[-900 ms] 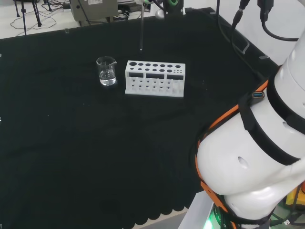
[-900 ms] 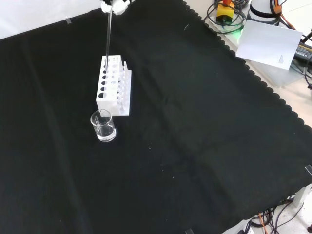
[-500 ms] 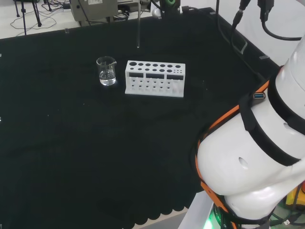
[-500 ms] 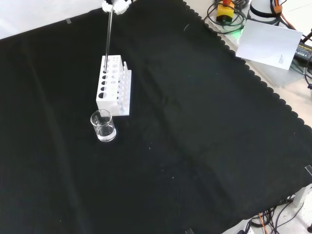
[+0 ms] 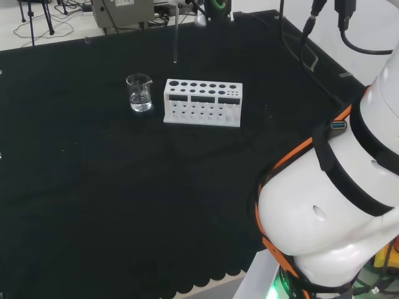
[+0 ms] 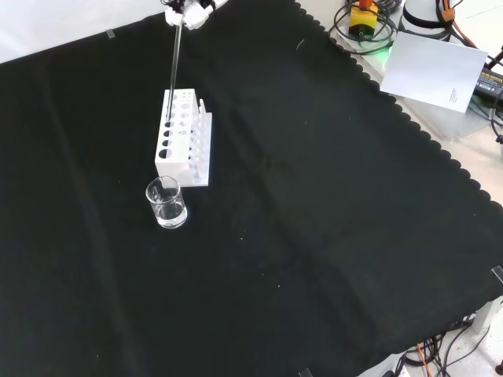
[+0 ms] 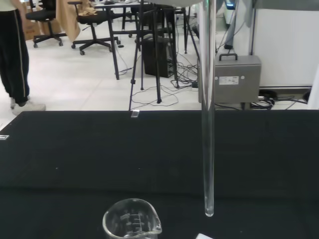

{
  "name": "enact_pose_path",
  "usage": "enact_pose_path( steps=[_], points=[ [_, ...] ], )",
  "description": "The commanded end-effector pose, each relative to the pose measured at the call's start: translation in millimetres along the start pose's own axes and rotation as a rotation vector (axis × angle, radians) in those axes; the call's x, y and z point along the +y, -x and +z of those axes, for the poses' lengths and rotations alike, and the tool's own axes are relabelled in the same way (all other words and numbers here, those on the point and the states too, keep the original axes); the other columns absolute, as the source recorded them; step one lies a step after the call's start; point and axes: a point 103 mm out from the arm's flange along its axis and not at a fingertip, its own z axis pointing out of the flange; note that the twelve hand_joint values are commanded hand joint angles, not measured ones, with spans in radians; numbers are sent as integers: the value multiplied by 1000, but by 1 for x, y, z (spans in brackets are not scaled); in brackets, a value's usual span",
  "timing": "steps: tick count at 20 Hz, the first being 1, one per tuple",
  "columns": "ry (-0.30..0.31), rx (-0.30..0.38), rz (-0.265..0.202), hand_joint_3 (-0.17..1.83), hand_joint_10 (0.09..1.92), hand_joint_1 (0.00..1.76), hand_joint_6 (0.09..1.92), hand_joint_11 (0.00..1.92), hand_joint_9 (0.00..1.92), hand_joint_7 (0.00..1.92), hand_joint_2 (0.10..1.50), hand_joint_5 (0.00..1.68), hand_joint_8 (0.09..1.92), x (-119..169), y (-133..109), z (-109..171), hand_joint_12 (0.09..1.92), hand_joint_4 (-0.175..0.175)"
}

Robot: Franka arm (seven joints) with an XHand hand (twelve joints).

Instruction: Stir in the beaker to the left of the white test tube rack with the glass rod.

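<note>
A clear glass beaker (image 5: 139,92) holding a little liquid stands left of the white test tube rack (image 5: 202,103) in the head view. In the front view the beaker (image 6: 167,203) sits nearer than the rack (image 6: 182,145). At the front view's top edge the hand (image 6: 189,11) is shut on the upper end of the glass rod (image 6: 174,71). The rod (image 5: 175,37) hangs upright above the cloth, behind the rack's left end and to the right of the beaker. In the wrist view the rod (image 7: 208,114) ends well to the right of the beaker, level with its rim (image 7: 132,223).
The black cloth (image 6: 314,236) stretches wide around the two pieces. The arm's big white links (image 5: 336,205) take up the head view's right. Cables and a white sheet (image 6: 436,71) lie off the cloth's scalloped edge in the front view.
In the head view the rod has drifted left, from over the rack's left part toward the beaker, staying upright in the hand. Beaker and rack have not moved.
</note>
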Motion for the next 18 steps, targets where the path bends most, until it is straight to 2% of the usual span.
enact_pose_path(
  steps=[1, 6, 10, 18],
  points=[
    [-9, -8, -98, -175, 664, 1306, 102, 1531, 1805, 1191, 1108, 1315, 992, 23, -34, 3, 999, -175],
    [2, 23, -169, -175, 663, 1306, 101, 1530, 1806, 1191, 1108, 1315, 992, 37, -56, 9, 999, -175],
    [-22, 18, -222, -175, 663, 1306, 99, 1530, 1807, 1191, 1108, 1316, 992, 44, -64, 23, 999, -175],
    [-50, 48, -260, -175, 662, 1306, 97, 1532, 1809, 1191, 1108, 1317, 993, 63, -62, 52, 1000, -175]
  ],
)
